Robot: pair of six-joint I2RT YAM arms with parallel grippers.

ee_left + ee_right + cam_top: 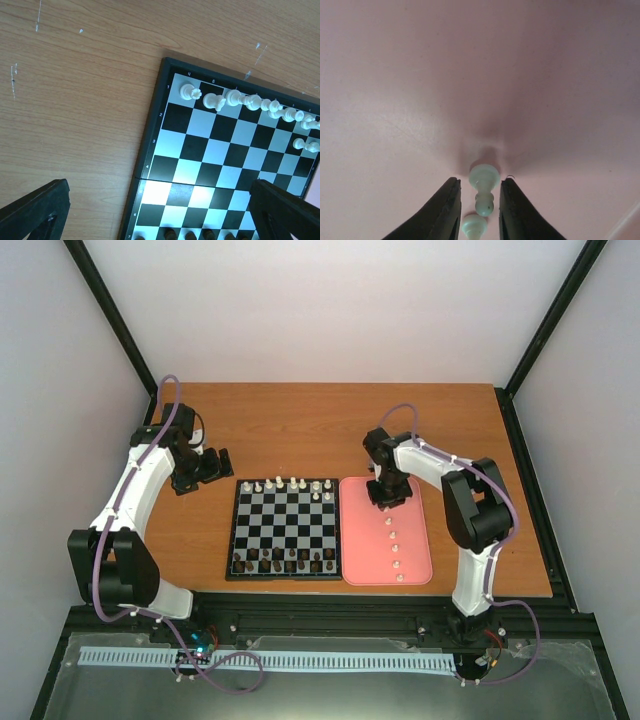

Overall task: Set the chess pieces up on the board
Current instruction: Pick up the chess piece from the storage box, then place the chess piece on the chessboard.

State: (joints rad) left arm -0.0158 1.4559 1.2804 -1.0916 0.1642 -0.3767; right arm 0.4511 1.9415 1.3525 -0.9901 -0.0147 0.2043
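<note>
Above pink tray (420, 75), right pincer (480, 184) slightly open astride white pawn (484, 189), head wristward.

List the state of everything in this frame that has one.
Board, flat on the table, partly set.
White pieces, standing on its far rows.
Dark pieces, standing on its near rows.
Tray, holding a line of white pawns.
Left end effector, open, empty, beside the board.
Right end effector, slightly open, straddling one pawn on the tray.
</note>
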